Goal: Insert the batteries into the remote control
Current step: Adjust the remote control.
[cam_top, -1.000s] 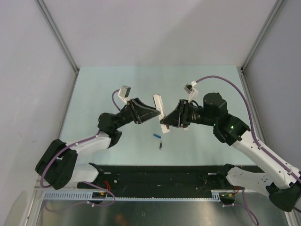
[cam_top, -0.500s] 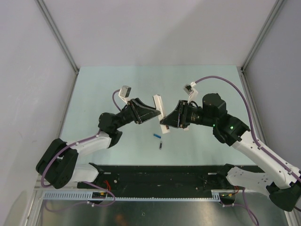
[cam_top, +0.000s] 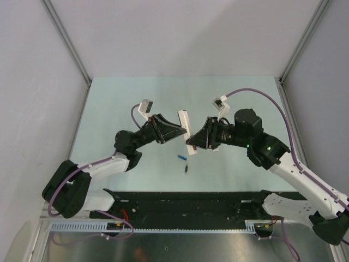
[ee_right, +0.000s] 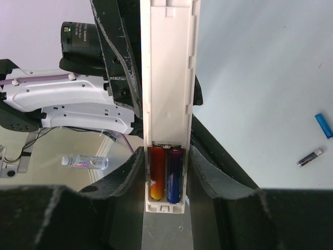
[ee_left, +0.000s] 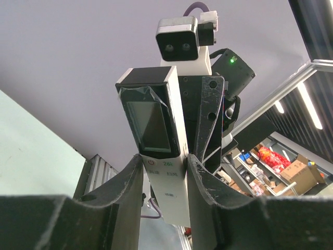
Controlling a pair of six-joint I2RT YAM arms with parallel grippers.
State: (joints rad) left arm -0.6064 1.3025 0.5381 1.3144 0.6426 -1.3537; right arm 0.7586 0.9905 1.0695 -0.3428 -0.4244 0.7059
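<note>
The white remote control (cam_top: pixel 184 121) hangs above the table's middle, held by both grippers at once. My left gripper (ee_left: pixel 165 164) is shut on its lower part, with the dark screen (ee_left: pixel 151 125) facing the left wrist camera. My right gripper (ee_right: pixel 165 156) is shut on the lower part of the remote control (ee_right: pixel 169 78), whose back faces the right wrist camera. The battery bay is uncovered, and a red battery (ee_right: pixel 157 172) and a blue battery (ee_right: pixel 174 174) lie in it side by side. A second blue battery (cam_top: pixel 181 158) and a black battery (cam_top: pixel 186 168) lie on the table below.
The pale green table (cam_top: pixel 136 103) is walled by grey panels at the left, back and right. A black rail (cam_top: pixel 185 199) runs along the near edge between the arm bases. In the right wrist view the loose blue battery (ee_right: pixel 323 125) and black battery (ee_right: pixel 310 156) lie at the right.
Both arms keep the remote control in nearly the same place. The right wrist has shifted very slightly down.
</note>
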